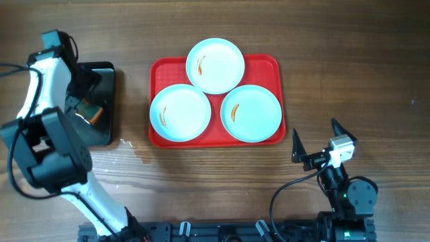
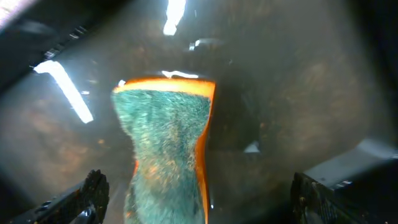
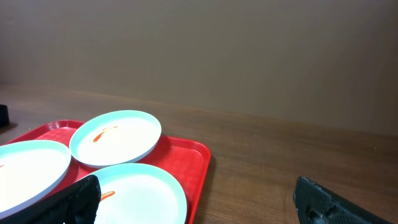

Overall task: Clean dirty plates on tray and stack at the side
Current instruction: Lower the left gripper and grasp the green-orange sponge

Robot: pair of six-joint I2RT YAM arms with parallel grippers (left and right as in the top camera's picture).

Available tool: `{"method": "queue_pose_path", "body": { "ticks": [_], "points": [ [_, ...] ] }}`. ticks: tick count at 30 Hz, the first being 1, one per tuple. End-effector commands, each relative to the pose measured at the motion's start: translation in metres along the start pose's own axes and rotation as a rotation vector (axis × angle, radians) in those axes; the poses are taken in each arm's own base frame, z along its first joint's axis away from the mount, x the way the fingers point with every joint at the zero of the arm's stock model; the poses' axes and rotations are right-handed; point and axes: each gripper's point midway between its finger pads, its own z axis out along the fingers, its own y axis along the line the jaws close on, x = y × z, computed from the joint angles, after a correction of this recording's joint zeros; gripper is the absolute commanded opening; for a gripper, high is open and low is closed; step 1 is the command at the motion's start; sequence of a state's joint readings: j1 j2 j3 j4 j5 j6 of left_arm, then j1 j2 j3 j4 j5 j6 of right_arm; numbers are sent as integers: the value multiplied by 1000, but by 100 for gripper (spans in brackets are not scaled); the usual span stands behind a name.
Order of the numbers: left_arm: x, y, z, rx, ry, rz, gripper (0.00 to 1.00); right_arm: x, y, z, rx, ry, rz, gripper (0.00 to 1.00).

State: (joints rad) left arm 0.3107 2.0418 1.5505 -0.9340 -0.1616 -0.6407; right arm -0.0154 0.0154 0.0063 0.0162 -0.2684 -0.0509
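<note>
Three pale blue plates lie on the red tray [image 1: 265,64]: one at the back [image 1: 215,64], one front left [image 1: 180,112], one front right [image 1: 251,113]. Each has a small orange-red smear. My left gripper [image 1: 91,101] is open over the black tray [image 1: 107,128], its fingers spread either side of a green and orange sponge [image 2: 168,149] without touching it. My right gripper [image 1: 316,144] is open and empty over the table, front right of the red tray. In the right wrist view the plates [image 3: 115,137] and tray corner [image 3: 196,165] lie to the left.
The glossy black tray stands at the table's left edge, apart from the red tray. Bare wooden table [image 1: 349,67] lies to the right of the red tray and along the front.
</note>
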Motion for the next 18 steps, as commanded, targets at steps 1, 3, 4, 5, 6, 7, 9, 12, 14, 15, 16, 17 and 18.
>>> {"method": "queue_pose_path", "body": {
  "ticks": [1,3,4,5,6,7,9,12,14,15,16,17,18],
  "points": [
    [10,-2,22,-13,63,26,92,-2,0,0,2,-9,-12,100],
    [15,1,27,-30,82,30,91,-2,0,0,2,-9,-12,100],
    [17,2,29,-37,91,31,90,-2,0,0,2,-9,-12,100],
    [18,4,30,-43,98,33,90,-2,0,0,2,-9,-12,100],
    [19,5,32,-48,103,32,87,-2,0,0,2,-9,-12,100],
    [19,6,32,-50,105,30,85,-2,0,0,2,-9,-12,100],
    [18,8,32,-52,107,24,84,-2,0,0,2,-9,-11,100],
    [16,14,33,-60,115,13,79,-2,0,0,2,-9,-12,100],
    [16,20,34,-68,123,2,79,-2,0,0,2,-9,-12,100],
    [15,23,35,-72,127,0,79,-2,0,0,2,-9,-12,100],
    [16,27,37,-77,133,-4,79,-2,0,0,2,-9,-12,100],
    [16,30,39,-81,138,-10,79,-2,0,0,2,-9,-12,100],
    [17,35,43,-85,144,-19,79,-2,0,0,2,-9,-12,100]
  ]
}}
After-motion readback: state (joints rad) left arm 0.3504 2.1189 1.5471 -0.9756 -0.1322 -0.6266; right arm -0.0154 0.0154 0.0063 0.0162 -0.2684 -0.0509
